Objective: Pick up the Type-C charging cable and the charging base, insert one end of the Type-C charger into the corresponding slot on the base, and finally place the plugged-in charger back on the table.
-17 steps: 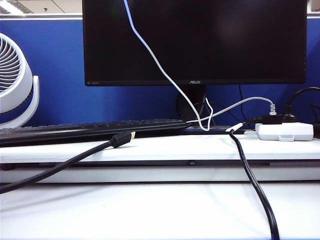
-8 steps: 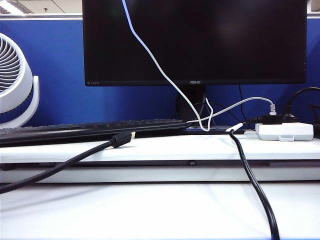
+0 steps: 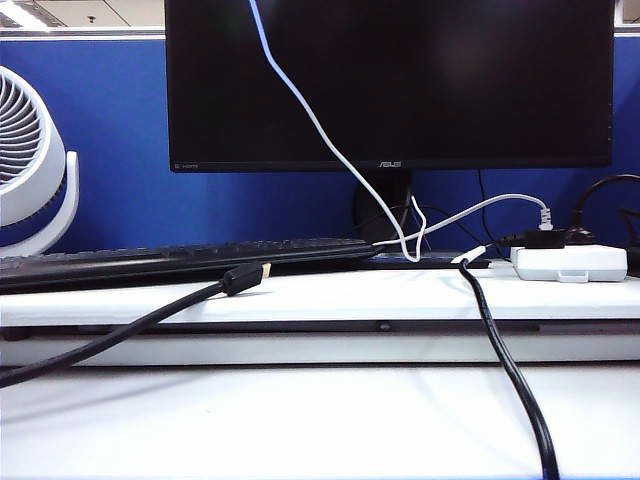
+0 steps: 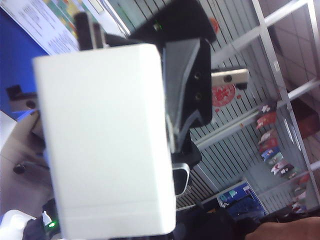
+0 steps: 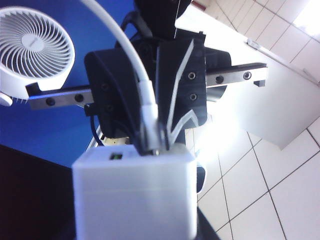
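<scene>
The charging base (image 5: 132, 200), a small white block, sits in my right gripper (image 4: 107, 150); one black finger (image 4: 194, 90) lies along its side and the other is hidden. My left gripper (image 5: 156, 144) is shut on the white plug of the Type-C charging cable (image 5: 125, 40), whose tip meets the base's port face. I cannot tell whether it is seated. The base (image 4: 100, 100) fills the left wrist view. In the exterior view no gripper shows. There the cable (image 3: 330, 150) hangs from above down to the shelf (image 3: 320, 300) of the table (image 3: 300, 420).
A monitor (image 3: 390, 80) and a keyboard (image 3: 180, 258) stand on the shelf, with a wider white box (image 3: 568, 262) at the right. A black cable with a gold plug (image 3: 245, 277) and a thick black cable (image 3: 510, 370) cross the table. A fan (image 3: 30, 160) stands at the left.
The hanging white cable has swayed slightly at its top. Nothing on the table or shelf has moved.
</scene>
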`<control>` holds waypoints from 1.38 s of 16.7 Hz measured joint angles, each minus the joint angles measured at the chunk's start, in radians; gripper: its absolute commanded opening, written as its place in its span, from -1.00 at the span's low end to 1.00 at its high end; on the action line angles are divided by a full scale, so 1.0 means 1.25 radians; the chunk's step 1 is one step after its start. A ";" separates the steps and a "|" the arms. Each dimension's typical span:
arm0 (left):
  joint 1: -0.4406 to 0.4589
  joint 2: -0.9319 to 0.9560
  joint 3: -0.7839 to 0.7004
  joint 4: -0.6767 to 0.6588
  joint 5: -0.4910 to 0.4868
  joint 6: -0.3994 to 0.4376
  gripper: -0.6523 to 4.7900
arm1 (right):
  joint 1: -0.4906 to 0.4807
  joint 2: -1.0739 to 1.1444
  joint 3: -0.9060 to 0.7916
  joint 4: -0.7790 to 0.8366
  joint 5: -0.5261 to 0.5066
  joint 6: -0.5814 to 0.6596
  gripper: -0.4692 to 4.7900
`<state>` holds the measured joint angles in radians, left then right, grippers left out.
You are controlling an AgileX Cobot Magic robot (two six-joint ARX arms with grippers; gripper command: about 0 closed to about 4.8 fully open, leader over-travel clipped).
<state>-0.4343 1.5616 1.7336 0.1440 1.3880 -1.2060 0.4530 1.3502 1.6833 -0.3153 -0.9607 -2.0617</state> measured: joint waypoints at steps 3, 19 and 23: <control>0.000 0.000 0.000 0.000 0.001 0.000 -0.77 | 0.000 0.000 0.001 0.000 0.000 0.000 -0.62; 0.010 0.014 -0.001 -0.001 -0.020 0.039 0.39 | 0.002 0.006 -0.005 -0.035 0.132 0.010 -0.62; 0.057 0.016 0.002 -0.078 -0.085 0.109 0.40 | 0.006 0.006 -0.007 -0.056 0.143 0.011 -0.62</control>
<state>-0.3634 1.5810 1.7363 0.0471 1.2812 -1.0702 0.4610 1.3579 1.6749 -0.3859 -0.7826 -2.0483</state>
